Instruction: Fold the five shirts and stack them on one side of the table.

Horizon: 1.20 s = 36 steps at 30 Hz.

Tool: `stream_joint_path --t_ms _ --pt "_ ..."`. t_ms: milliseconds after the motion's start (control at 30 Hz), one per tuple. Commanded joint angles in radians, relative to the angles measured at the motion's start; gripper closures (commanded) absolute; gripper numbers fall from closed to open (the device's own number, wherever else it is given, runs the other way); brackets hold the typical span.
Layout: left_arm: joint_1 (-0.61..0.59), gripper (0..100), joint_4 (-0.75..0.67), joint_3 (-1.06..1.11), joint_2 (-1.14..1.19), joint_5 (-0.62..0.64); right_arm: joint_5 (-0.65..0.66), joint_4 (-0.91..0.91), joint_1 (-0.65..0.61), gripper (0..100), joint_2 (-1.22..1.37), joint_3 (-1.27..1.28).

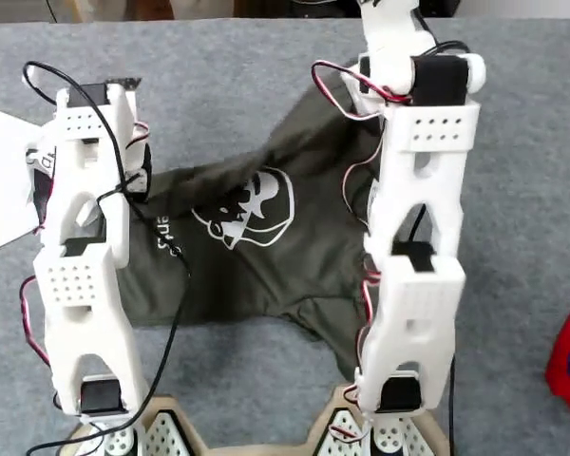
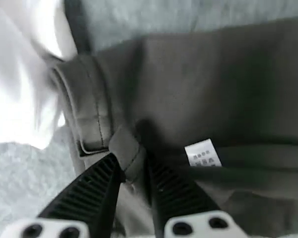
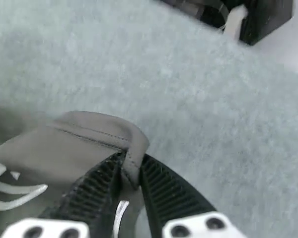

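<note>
Currently left jaws and right jaws are each clamping tight on an edge of the olive shirt [image 1: 294, 271] at tabletop [image 1: 218, 66] centre.

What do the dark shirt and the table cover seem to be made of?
The dark shirt: soft matte knit, probably cotton; it creases and drapes, with stitched hems. The table cover: grey felt-like or carpet-like fabric, judging by its fuzzy, speckled surface.

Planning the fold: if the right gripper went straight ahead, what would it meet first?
The right gripper is shut on the dark shirt; past that fold, likely the gray table cover.
</note>
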Motion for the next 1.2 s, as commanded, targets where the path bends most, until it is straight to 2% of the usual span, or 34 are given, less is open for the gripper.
stream_joint_path --t_ms 0,267,567,667,867,1167 --pt "-0.002 98 0.009 0.086 -0.133 -0.032 0.011 0.015 -0.018 99.3 -0.199 0.325" --pt "-0.002 98 -0.091 0.419 -0.289 -0.089 0.012 -0.023 -0.001 99.3 -0.441 0.837" --pt "0.002 98 -0.417 1.091 -0.707 -0.124 0.012 -0.13 0.007 99.3 -0.753 1.345" --pt "-0.003 98 -0.479 1.257 -0.871 -0.124 0.012 -0.18 0.007 99.3 -0.874 1.501" --pt "-0.003 98 -0.454 1.404 -1.138 -0.121 0.015 -0.195 0.051 99.3 -1.09 1.701" --pt "0.002 98 -0.354 1.498 -1.314 -0.124 0.14 -0.189 0.153 99.1 -1.305 1.906"
